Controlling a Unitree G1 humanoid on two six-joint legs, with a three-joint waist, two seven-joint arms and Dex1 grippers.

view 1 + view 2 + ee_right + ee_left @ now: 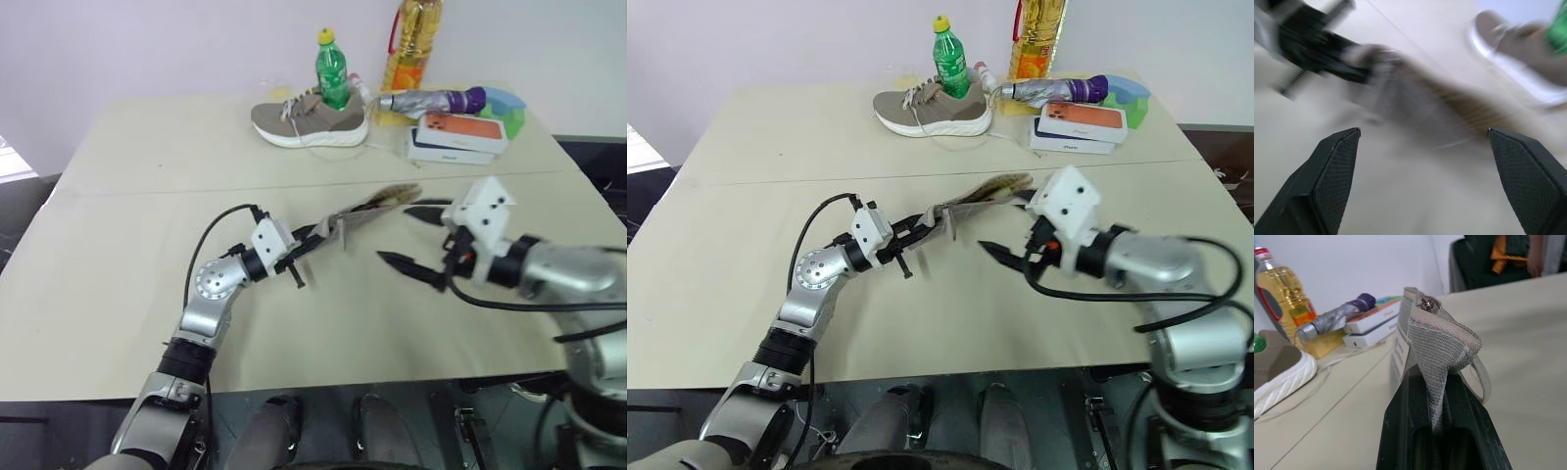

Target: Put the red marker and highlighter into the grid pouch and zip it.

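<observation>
Presently I am holding the pouch [367, 211] off the table [147, 245], its corner pinched in my clamped left gripper [315, 235]; my right gripper [416, 235] is hanging beside it, spread wide and empty. I judge zipping is underway; next, pinching the puller.

Coarse woven cloth grid pouch [1437, 347] (metal zip pull), matt table [127, 264], glossy plastic bottle [332, 70].
</observation>
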